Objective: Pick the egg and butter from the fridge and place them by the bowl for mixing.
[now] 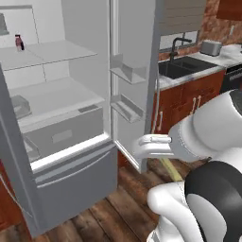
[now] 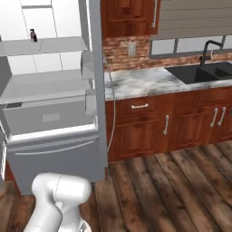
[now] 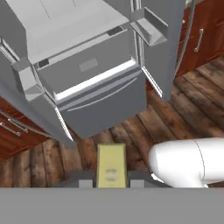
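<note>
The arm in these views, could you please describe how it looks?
The arm is glossy white with rounded, tube-like links and dark grey to black joint sections. No cables or markings are visible. In the hand view, the gripper shows as small grey fingertips.

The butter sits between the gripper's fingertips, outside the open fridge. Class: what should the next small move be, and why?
Probably swing the arm toward the counter: the gripper is shut on the butter, clear of the fridge, over the floor. The bowl isn't visible here.
</note>
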Tool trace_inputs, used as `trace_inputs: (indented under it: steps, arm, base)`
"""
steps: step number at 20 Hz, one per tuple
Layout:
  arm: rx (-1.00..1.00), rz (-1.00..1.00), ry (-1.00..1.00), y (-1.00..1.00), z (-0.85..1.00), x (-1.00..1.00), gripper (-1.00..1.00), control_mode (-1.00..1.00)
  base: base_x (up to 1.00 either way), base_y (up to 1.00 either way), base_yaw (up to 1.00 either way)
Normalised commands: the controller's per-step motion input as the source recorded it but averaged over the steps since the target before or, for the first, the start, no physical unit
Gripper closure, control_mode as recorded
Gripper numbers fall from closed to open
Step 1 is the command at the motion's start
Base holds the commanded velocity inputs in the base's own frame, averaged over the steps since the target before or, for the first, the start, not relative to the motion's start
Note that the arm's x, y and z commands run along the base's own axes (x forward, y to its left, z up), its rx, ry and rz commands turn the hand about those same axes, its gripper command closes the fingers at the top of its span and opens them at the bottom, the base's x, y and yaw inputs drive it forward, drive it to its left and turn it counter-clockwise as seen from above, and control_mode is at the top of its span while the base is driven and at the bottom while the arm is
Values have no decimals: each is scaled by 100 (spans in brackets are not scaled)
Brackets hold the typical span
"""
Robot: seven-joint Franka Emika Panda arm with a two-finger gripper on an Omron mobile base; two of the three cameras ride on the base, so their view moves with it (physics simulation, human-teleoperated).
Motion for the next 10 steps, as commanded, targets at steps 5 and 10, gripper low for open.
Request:
trace_inputs:
  steps: [5,10]
  arm:
    - [0,0,0,0,0,0,100,100]
    - [0,0,0,0,0,0,100,100]
  base:
    - [18,-100,-31]
    - [93,-100,-15]
